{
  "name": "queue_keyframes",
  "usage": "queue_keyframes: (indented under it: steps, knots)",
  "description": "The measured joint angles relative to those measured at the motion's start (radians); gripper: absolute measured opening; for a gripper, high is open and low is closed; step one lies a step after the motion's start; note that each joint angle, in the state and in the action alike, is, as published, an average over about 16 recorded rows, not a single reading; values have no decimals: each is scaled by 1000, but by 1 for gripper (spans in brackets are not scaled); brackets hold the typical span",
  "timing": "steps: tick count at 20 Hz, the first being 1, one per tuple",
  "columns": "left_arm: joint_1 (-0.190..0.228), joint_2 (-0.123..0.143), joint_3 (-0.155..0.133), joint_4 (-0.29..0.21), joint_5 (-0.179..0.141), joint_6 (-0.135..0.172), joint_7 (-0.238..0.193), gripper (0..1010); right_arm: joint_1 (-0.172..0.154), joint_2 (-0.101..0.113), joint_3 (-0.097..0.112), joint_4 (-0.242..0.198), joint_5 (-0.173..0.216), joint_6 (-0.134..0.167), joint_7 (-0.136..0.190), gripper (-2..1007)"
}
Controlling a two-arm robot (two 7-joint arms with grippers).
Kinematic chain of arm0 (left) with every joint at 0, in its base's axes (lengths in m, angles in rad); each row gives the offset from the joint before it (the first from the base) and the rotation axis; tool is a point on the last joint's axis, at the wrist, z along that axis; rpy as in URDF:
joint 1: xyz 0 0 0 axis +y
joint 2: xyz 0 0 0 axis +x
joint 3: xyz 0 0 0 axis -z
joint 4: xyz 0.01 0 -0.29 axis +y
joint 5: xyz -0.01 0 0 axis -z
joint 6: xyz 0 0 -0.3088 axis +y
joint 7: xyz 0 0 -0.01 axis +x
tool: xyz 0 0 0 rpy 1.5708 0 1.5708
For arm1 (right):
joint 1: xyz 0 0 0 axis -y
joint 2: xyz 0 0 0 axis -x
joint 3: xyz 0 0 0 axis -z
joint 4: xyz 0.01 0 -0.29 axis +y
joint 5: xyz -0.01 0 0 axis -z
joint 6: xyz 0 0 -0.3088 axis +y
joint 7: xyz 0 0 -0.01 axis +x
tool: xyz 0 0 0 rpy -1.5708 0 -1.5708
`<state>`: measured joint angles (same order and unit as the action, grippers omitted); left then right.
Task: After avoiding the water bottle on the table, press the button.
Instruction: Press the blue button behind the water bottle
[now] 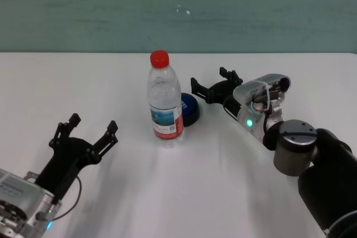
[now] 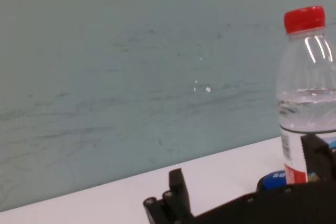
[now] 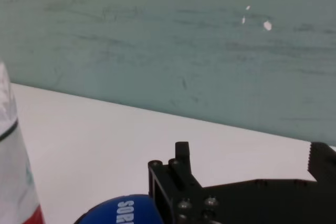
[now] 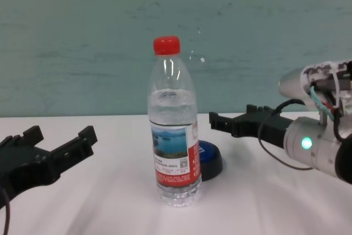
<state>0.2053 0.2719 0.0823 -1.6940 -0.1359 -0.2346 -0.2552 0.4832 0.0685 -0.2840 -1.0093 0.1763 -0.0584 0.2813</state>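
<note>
The water bottle (image 1: pixel 165 102), clear with a red cap and a lake-picture label, stands upright mid-table (image 1: pixel 167 193). The blue-domed button (image 1: pixel 190 108) sits just behind it to the right, partly hidden by the bottle. My right gripper (image 1: pixel 211 80) is open and hovers a little above the table, just right of the button, with one fingertip near the button's far edge. In the right wrist view the button (image 3: pixel 121 211) lies just below the gripper's nearer finger (image 3: pixel 178 174), with the bottle (image 3: pixel 13 182) at the edge. My left gripper (image 1: pixel 93 124) rests open at the near left, apart from the bottle.
A teal wall (image 1: pixel 178 9) runs along the table's far edge. The chest view shows the bottle (image 4: pixel 173 130) in front of the button (image 4: pixel 210 158), with my right gripper (image 4: pixel 231 116) above and to the button's right. Bare white tabletop lies around them.
</note>
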Motion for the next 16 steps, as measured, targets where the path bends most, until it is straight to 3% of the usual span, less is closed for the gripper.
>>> queue_keyframes:
  steps: [8, 16]
  knots:
    - [0, 0, 0, 0, 0, 0, 0, 1010, 38, -13, -7, 80, 4, -12, 16, 1004]
    - [0, 0, 0, 0, 0, 0, 0, 1010, 57, -22, -9, 127, 12, -16, 30, 1004]
